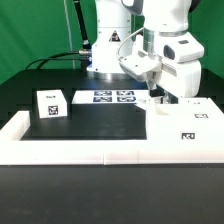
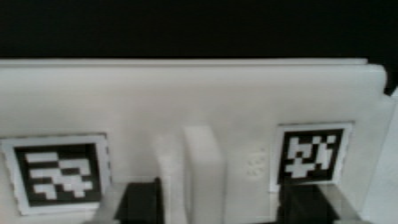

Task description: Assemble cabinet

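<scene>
Cabinet pieces lie apart on the black table (image 1: 105, 122). The large white piece (image 1: 186, 118) sits at the exterior view's right, just behind the low white border wall (image 1: 70, 148), and a small tagged block (image 1: 50, 103) stands well away at the left. The gripper (image 1: 160, 94) hangs low behind the large piece, at a separate white piece. In the wrist view this smaller piece (image 2: 196, 95) shows two tags, and the gripper (image 2: 192, 202) has its dark fingers (image 2: 143, 200) either side of a white ridge. They are closing but do not pinch it yet. The marker board (image 1: 113, 97) lies behind, by the arm's base.

Smooth white plastic cabinet panel (image 2: 196, 95), faintly sheened; matt black table (image 1: 100, 120).
</scene>
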Robot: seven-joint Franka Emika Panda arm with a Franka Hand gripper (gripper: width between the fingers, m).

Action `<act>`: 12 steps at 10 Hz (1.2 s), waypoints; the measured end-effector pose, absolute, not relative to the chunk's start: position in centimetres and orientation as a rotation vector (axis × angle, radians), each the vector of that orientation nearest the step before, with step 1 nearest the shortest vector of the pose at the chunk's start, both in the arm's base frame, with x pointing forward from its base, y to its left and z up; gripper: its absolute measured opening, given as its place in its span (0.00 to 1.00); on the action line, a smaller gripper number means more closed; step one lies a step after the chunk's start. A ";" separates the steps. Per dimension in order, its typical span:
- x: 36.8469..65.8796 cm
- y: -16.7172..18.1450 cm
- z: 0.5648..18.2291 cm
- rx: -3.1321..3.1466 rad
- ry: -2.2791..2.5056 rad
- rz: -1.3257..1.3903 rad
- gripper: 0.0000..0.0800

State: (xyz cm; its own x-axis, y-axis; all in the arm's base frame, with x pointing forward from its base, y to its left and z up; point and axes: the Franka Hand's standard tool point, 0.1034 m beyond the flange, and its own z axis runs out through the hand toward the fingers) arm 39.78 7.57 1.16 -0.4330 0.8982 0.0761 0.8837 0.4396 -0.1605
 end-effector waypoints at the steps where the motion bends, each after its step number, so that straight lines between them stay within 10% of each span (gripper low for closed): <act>1: 39.7 7.4 1.1 -1.584 -2.531 0.145 0.27; 2: 40.1 7.3 1.3 -1.592 -2.535 0.138 0.10; 12: 42.1 4.9 7.0 -2.017 -2.228 0.332 0.09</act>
State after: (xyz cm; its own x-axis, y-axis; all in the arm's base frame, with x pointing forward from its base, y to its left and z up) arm 42.05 4.90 6.98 -0.1065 0.9925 -0.0593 0.9667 0.0894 -0.2398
